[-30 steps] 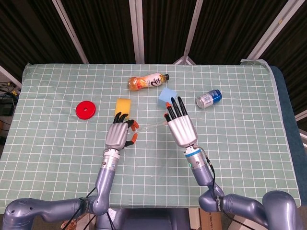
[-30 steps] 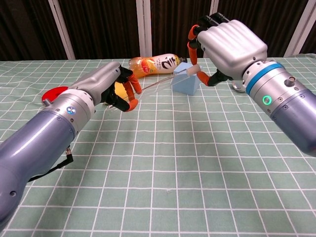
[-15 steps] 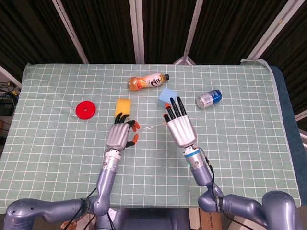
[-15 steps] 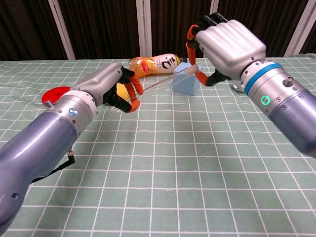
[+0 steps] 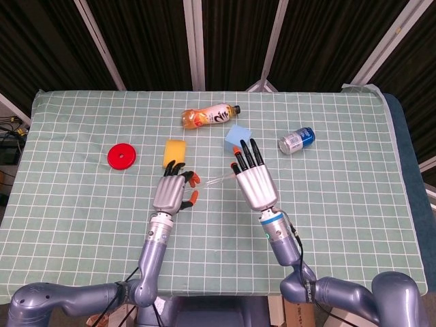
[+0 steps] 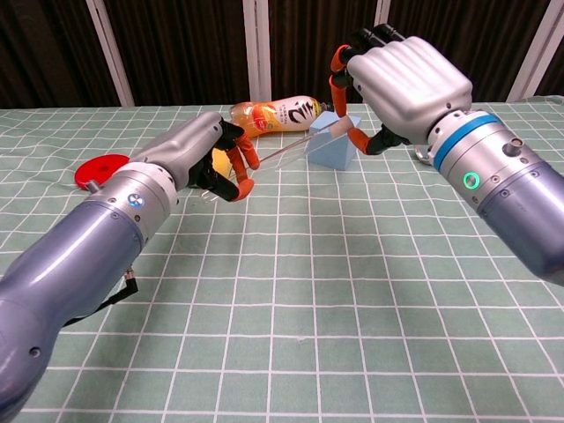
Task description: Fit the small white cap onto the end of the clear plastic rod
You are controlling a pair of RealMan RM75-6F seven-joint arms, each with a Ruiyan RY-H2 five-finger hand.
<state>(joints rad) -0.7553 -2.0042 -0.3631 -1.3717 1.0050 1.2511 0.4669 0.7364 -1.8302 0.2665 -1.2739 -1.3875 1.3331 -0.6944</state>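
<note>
My left hand pinches one end of the clear plastic rod, which slants up and right above the table. My right hand pinches the small white cap between its orange-tipped thumb and a finger. In the chest view the cap sits right at the rod's far end, seemingly touching it. From the head view the cap is hidden under my right hand. Both hands hover over the middle of the green checked cloth.
An orange juice bottle lies at the back. A blue block sits just beyond my right hand, a yellow sponge beyond my left. A red disc lies left, a can right.
The two hands have drawn slightly closer together, with the rod's far end still at the cap. Both grips are unchanged.
</note>
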